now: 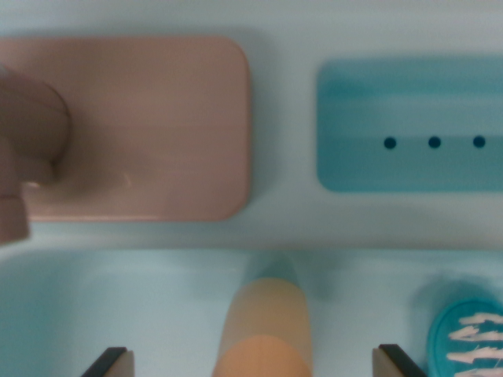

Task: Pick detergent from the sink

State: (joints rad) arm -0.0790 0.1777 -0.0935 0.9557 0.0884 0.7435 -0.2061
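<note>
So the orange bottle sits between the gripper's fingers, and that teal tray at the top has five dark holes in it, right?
Not quite. The wrist view shows three dark holes in the teal tray, not five. The rest holds: the orange bottle sits between the fingers of the gripper, which stand apart on either side of it.

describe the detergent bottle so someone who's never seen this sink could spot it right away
Start at the pink panel at the top of the wrist view, then drop below the pale ledge into the basin. The detergent bottle sits bottom centre, between the gripper fingertips. It is the only orange thing; the object to its right is teal with pale marks.
</note>
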